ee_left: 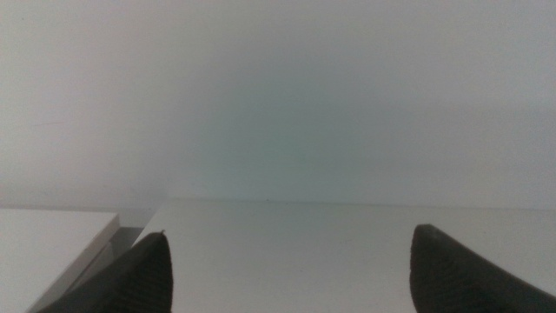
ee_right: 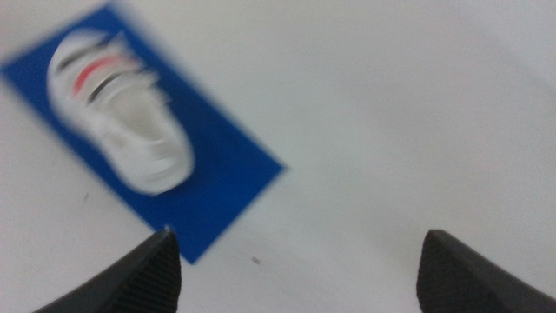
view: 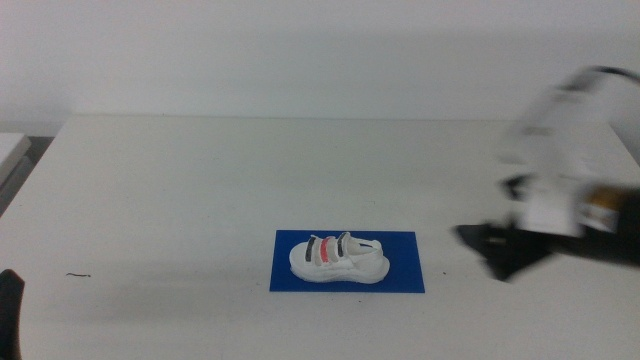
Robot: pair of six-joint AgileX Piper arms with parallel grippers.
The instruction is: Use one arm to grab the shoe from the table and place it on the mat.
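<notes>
The white shoe (view: 337, 258) with two dark straps and one red strap lies on its sole on the blue mat (view: 400, 276), near the table's front middle. It also shows, blurred, in the right wrist view (ee_right: 122, 122) on the mat (ee_right: 221, 178). My right gripper (view: 490, 250) is to the right of the mat, apart from the shoe, open and empty; its arm is blurred with motion. My left gripper (view: 8, 310) waits at the bottom left edge; in the left wrist view (ee_left: 287, 269) it is open and empty.
The white table (view: 200, 180) spreads around the mat. A small dark scribble (view: 78, 274) marks it at the front left. A second white surface edge (view: 10, 150) shows at the far left.
</notes>
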